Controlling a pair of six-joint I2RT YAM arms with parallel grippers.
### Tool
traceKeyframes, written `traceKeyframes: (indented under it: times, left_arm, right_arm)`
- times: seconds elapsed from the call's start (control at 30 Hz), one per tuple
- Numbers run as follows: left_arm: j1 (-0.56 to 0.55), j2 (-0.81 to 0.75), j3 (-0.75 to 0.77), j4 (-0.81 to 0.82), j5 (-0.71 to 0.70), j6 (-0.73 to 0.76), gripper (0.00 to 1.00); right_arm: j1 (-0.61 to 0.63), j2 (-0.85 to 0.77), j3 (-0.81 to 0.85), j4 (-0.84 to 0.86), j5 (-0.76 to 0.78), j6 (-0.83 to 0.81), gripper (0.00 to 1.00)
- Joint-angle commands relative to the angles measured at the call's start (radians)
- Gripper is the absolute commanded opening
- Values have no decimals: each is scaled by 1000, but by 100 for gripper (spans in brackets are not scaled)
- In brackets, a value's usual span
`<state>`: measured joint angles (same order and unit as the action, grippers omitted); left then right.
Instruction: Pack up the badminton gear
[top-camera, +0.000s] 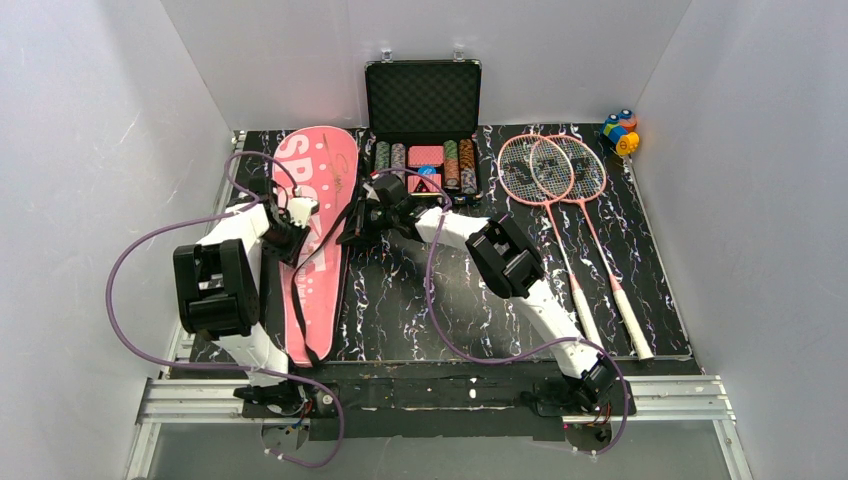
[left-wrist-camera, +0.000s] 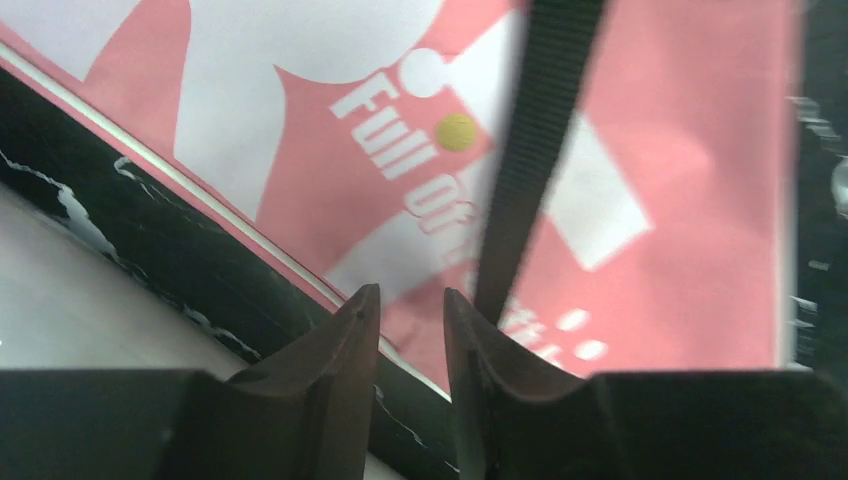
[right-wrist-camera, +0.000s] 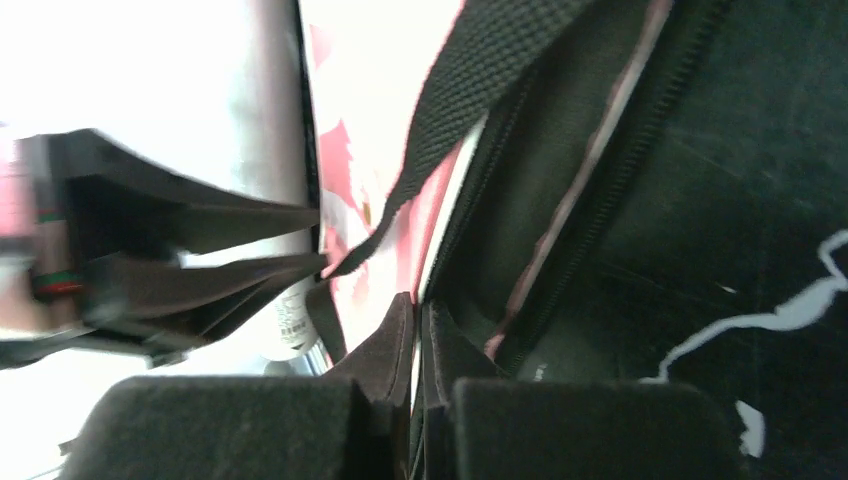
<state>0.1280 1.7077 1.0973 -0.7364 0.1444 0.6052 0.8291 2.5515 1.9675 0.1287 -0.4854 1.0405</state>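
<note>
Both at pink cover (top-camera: 322, 170): right pincer (right-wrist-camera: 418, 305) clenched on edge (zip side), left pincer (left-wrist-camera: 412, 292) narrowly parted.

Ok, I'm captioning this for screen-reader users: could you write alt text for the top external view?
Two robot arms reach across a black marbled table to a pink racket cover at left: the left gripper hovers above it, the right gripper is closed on its right edge. Behind stands an open case of poker chips; two pink rackets lie at right.

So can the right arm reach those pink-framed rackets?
Probably: the two pink-framed rackets lie uncovered on its side, though the right fingers seem shut on the edge of the pink racket-shaped cover.
</note>
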Motion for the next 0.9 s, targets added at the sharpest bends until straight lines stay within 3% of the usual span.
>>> traceKeyframes:
  times: [0.0, 0.13, 0.27, 0.3, 0.43, 0.57, 0.87]
  left_arm:
    - [-8, -175, 125, -176, 154, -24, 36]
    - [-5, -290, 243, -277, 217, -37, 56]
    - [-4, -364, 342, -385, 328, -49, 95]
    - [-4, -377, 356, -413, 365, -46, 99]
    - [-20, -450, 339, -480, 444, -19, 99]
    - [-35, -569, 231, -440, 453, 27, 99]
    - [-48, -718, 160, -442, 586, 129, 99]
  right_arm:
    - [7, -102, -63, 54, 2, -38, 1]
    - [19, -197, -125, 45, 32, -92, 1]
    - [33, -280, -148, 28, 55, -124, 1]
    - [37, -298, -149, 20, 60, -131, 1]
    - [54, -381, -161, -9, 104, -161, 1]
    - [74, -465, -179, -35, 159, -202, 1]
    - [160, -604, -142, -221, 434, -367, 1]
